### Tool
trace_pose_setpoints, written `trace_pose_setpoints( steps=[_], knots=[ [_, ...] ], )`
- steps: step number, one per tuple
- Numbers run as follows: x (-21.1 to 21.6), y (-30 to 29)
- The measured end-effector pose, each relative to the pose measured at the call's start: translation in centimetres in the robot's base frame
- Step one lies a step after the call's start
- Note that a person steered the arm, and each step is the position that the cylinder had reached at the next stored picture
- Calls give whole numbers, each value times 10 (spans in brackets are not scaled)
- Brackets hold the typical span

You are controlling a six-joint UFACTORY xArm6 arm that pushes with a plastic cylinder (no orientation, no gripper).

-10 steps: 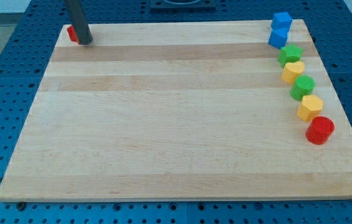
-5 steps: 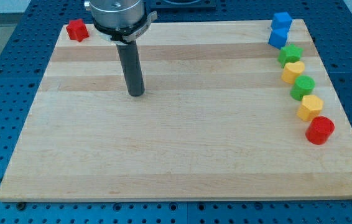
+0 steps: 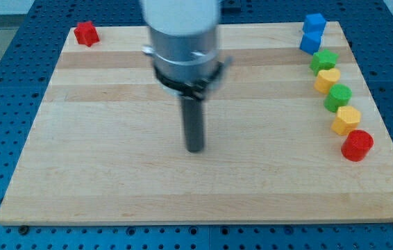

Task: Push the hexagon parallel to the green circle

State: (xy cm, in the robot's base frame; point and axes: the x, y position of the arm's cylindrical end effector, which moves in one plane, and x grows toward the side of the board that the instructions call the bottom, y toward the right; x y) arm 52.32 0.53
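Note:
The yellow hexagon [image 3: 346,120] lies near the board's right edge, just below the green circle [image 3: 337,97] and touching it. My tip [image 3: 194,148] rests on the wooden board [image 3: 113,173] near its middle, far to the left of both blocks and touching none. The rod and its grey mount rise from the tip toward the view's top.
A column of blocks runs down the right edge: two blue blocks [image 3: 314,23] [image 3: 310,42], a green star [image 3: 324,60], a yellow heart [image 3: 327,79], then below the hexagon a red circle [image 3: 357,145]. A red block [image 3: 85,32] sits at the top left corner.
My tip has moved from the top left corner by the red block down and to the right, to the board's middle. No block has moved.

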Motion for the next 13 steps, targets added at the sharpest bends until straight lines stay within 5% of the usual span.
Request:
trace_pose_setpoints(
  steps=[2, 3, 6, 10, 13],
  knots=[
    [86, 218],
    [66, 333],
    [-78, 301],
    [-38, 178],
    [46, 140]
  ],
)
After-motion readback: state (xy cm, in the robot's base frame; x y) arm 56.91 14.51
